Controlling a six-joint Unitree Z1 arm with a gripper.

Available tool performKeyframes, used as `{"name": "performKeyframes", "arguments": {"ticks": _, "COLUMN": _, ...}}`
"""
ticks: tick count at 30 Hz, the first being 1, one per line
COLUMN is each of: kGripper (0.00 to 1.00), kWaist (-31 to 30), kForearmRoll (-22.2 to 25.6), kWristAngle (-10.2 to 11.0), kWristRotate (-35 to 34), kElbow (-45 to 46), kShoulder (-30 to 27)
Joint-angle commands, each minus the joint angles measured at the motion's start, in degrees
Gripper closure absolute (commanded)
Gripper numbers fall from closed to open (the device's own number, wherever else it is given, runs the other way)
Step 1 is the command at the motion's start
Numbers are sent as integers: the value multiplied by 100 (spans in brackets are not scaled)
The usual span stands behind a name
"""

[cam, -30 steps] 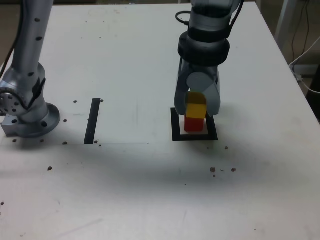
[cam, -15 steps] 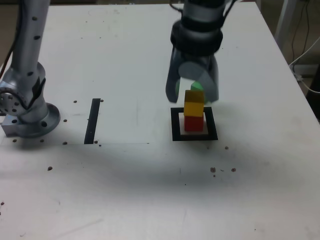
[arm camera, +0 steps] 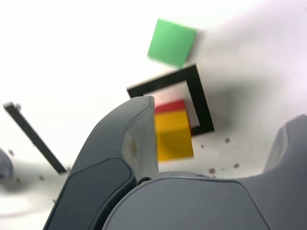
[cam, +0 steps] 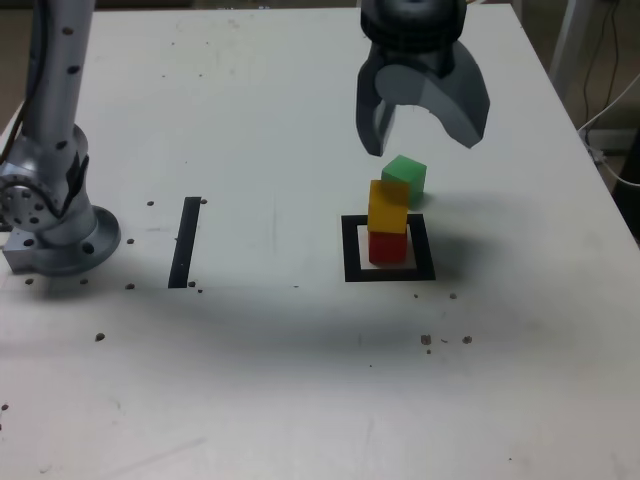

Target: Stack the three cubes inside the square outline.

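A yellow cube (cam: 388, 206) (arm camera: 174, 134) stands on a red cube (cam: 388, 245) (arm camera: 169, 106) inside the black square outline (cam: 350, 252) (arm camera: 199, 103). A green cube (cam: 404, 181) (arm camera: 171, 42) lies on the table just behind the outline. My gripper (cam: 425, 125) hangs open in the air above the stack and the green cube, holding nothing. The wrist view looks down past one dark jaw at the stack.
The arm's grey base (cam: 55, 225) stands at the exterior view's left. A straight black tape strip (cam: 186, 241) (arm camera: 36, 139) lies between the base and the outline. Small dark specks dot the white table (cam: 300, 380). Cables hang off the table's right edge.
My gripper has let go of the yellow cube, opened wide and risen from the stack. The green cube behind the outline, hidden before, has come into view.
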Motion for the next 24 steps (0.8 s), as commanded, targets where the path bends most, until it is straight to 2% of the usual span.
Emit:
{"name": "performKeyframes", "arguments": {"ticks": 1, "kGripper": 0, "kWaist": 133, "kForearmRoll": -121, "kWristAngle": 21, "kWristRotate": 428, "kElbow": 97, "kShoulder": 18}}
{"name": "performKeyframes", "arguments": {"ticks": 9, "kGripper": 0, "kWaist": 523, "kForearmRoll": -166, "kWristAngle": 32, "kWristRotate": 1498, "kElbow": 368, "kShoulder": 84}}
{"name": "performKeyframes", "arguments": {"ticks": 17, "kGripper": 0, "kWaist": 691, "kForearmRoll": -249, "kWristAngle": 299, "kWristRotate": 1851, "kElbow": 685, "kShoulder": 352}}
{"name": "performKeyframes", "arguments": {"ticks": 24, "kGripper": 9, "kWaist": 686, "kForearmRoll": -675, "kWristAngle": 133, "kWristRotate": 1832, "kElbow": 796, "kShoulder": 538}}
